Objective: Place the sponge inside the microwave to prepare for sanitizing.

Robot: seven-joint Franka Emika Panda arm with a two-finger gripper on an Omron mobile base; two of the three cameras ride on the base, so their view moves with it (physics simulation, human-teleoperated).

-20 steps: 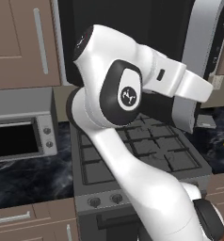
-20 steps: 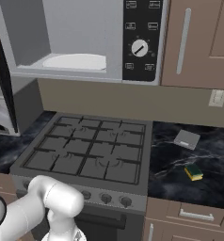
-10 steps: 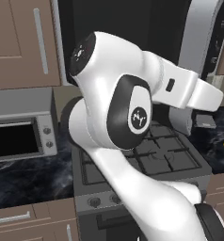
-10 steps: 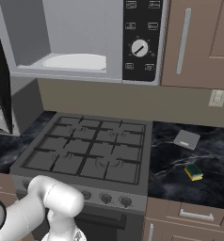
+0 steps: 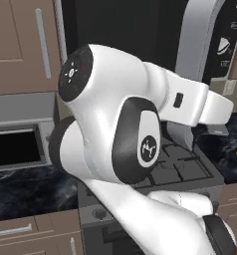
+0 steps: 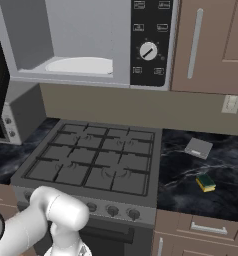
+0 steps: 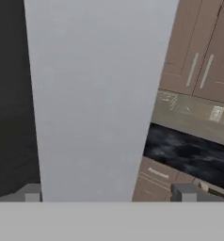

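**Microwave open, sponge out on the counter**

Up close in the hand view, the gripper shows two grey fingertips spread wide with nothing between them, facing a smooth pale grey panel. Farther out, the matte black stove has gridded grates. Right of it, on glossy black marbled counter, the small yellow-green sponge lies well apart from the gripper. Above the stove, the microwave stands open, round white turntable bare.
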